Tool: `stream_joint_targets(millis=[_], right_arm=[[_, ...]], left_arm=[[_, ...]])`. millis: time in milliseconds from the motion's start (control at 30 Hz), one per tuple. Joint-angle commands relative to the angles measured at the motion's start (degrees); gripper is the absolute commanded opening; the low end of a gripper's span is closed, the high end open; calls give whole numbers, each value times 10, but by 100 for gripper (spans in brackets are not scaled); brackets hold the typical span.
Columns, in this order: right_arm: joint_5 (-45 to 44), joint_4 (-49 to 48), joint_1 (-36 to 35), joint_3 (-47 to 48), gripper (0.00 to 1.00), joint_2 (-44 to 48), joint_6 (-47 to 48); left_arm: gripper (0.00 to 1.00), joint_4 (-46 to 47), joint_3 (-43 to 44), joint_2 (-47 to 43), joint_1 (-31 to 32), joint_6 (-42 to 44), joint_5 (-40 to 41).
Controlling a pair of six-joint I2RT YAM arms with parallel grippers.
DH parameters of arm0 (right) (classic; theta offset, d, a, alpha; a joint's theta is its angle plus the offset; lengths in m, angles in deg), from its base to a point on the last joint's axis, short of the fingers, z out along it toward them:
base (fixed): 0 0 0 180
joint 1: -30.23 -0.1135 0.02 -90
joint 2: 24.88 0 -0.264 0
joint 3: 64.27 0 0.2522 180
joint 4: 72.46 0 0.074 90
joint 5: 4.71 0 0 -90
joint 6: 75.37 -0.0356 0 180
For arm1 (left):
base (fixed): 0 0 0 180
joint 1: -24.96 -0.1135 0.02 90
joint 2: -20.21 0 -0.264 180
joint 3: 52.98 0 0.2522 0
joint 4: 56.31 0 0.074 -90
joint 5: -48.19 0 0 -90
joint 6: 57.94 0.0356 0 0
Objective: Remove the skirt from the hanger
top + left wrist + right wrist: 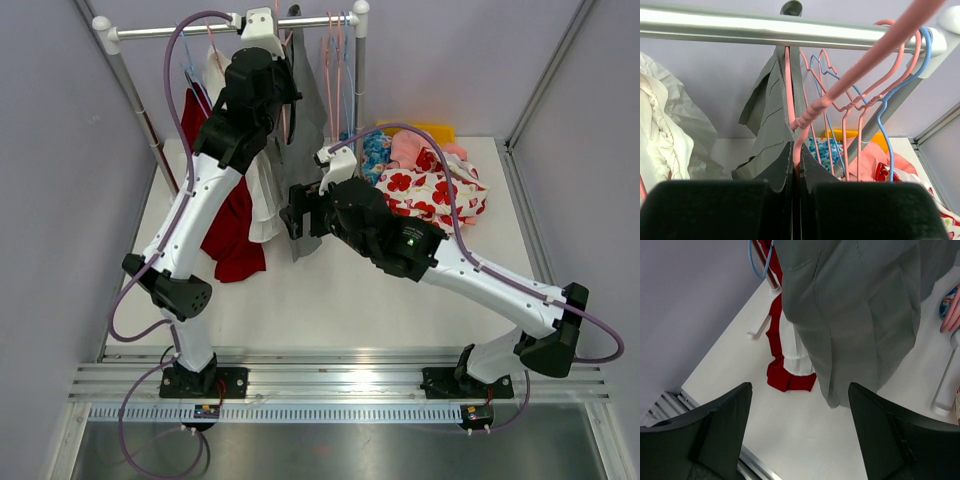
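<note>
1. A smooth white desk point(330, 290) stands between plain lavender walls point(60, 200). A ribbed aluminium track point(330, 385) runs along its 6 o'clock edge.
2. A round metal rail point(190, 30) with white plastic end joints crosses the 12 o'clock side.
3. The grey skirt point(308, 160), matte woven cloth with stitched seams, hangs from that rail on a pink wire hanger point(807, 117).
4. The left gripper point(796, 160) is clamped tight on the hanger's twisted neck, just under the rail.
5. The right gripper point(800, 390) is spread wide, facing the skirt's lower part.
6. At the skirt's 9 o'clock hang a red ruffled garment point(235, 240) and a crumpled white garment point(262, 205). Spare pink and blue hangers point(875, 95) hang at its 3 o'clock.
7. A soft floral pile point(430, 185) lies on the desk at 2 o'clock.
</note>
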Motion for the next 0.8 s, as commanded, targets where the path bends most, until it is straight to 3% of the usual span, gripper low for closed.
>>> stream_joint_targets(millis=[0,200,300,333,367,433,467,533,767], right_arm=[[-51,-71,-2,24,85,-21,3],[-89,-132,-2,4,83,-54,10],[-108,-162,-3,-15,76,-67,5],[-125,-171,-3,-21,71,-70,6],[-132,-181,-3,-26,55,-73,8],[-145,-204,-3,-38,40,-80,19],[-148,-210,-4,-40,21,-83,30],[-152,-232,-5,-42,3,-89,39],[-185,-194,-38,-47,0,-46,51]], left_arm=[[0,39,-3,-48,6,-24,11],[0,39,3,-55,7,-48,3],[0,37,10,-55,7,-63,-5],[0,37,10,-56,7,-70,-8],[0,36,10,-57,7,-73,-11],[0,36,5,-60,7,-82,-14],[0,38,2,-62,8,-84,-14],[0,48,-14,-66,7,-85,-17],[0,62,-31,-62,7,-47,-4]])
